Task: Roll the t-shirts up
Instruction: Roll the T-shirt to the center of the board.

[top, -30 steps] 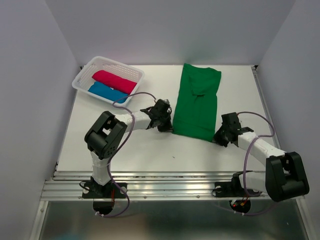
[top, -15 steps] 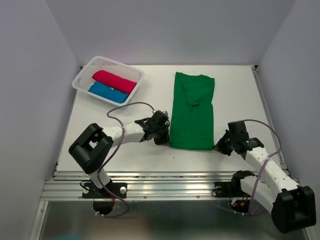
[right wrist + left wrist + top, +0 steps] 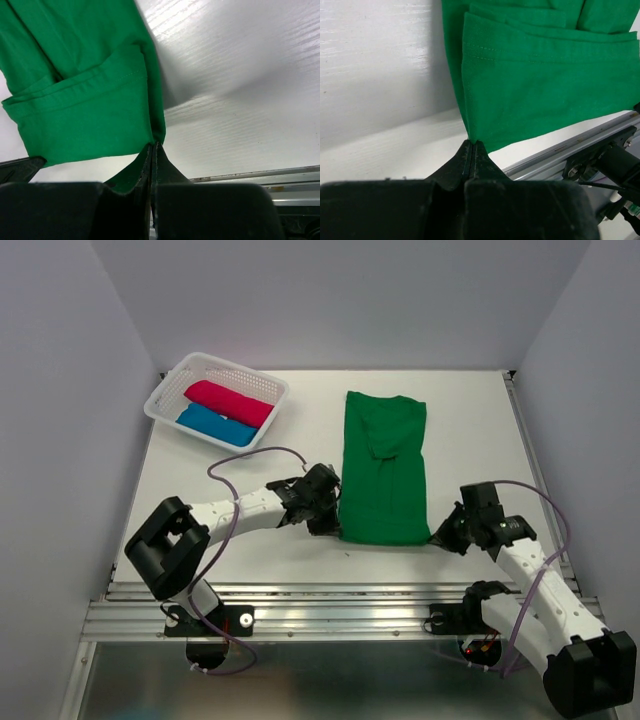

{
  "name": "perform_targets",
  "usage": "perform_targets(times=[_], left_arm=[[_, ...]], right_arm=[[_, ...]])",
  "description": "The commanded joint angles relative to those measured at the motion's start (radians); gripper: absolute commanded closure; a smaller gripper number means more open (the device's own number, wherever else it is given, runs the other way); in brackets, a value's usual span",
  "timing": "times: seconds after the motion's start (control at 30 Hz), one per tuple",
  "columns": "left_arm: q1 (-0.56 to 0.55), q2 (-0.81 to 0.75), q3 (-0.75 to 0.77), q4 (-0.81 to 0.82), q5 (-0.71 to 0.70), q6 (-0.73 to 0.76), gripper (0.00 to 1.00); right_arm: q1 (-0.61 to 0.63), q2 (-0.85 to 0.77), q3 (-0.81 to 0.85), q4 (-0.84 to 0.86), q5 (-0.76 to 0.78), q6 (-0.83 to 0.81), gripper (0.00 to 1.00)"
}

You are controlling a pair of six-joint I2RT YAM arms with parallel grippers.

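A bright green t-shirt [image 3: 384, 470], folded into a long strip, lies on the white table in the top view. My left gripper [image 3: 332, 528] is shut on its near left corner; in the left wrist view [image 3: 471, 141] the jaws pinch the green hem [image 3: 540, 85]. My right gripper [image 3: 437, 537] is shut on its near right corner; in the right wrist view [image 3: 154, 144] the jaws pinch the green fabric [image 3: 85, 115]. A crimson-pink rolled t-shirt [image 3: 229, 403] and a blue rolled t-shirt [image 3: 213, 424] lie in the white basket [image 3: 176, 375].
The basket stands at the table's far left corner. The metal rail [image 3: 330, 608] runs along the table's near edge, close behind both grippers. Grey walls enclose the table on the left, right and back.
Both grippers have pulled the green t-shirt toward the near edge and a little to the left. The strip now lies straighter. Both arms have drawn back.
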Motion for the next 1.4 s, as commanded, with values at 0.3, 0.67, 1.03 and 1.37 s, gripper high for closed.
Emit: perform_targets(times=[0.3,0.67,1.03,1.37], left_arm=[[0.011,0.063,0.164,-0.179,0.004,-0.026,1.00],[0.058,0.103,0.258,-0.253,0.037,-0.060,1.00],[0.127,0.144,0.327,-0.308,0.118,-0.069,1.00],[0.190,0.226,0.456,-0.405,0.127,-0.074,1.00]], right_arm=[[0.001,0.053,0.118,0.012,0.064,-0.003,0.99],[0.001,0.127,0.182,0.035,0.103,-0.012,0.99],[0.001,0.217,0.243,0.082,0.129,-0.014,0.99],[0.001,0.315,0.296,0.130,0.142,-0.023,0.99]])
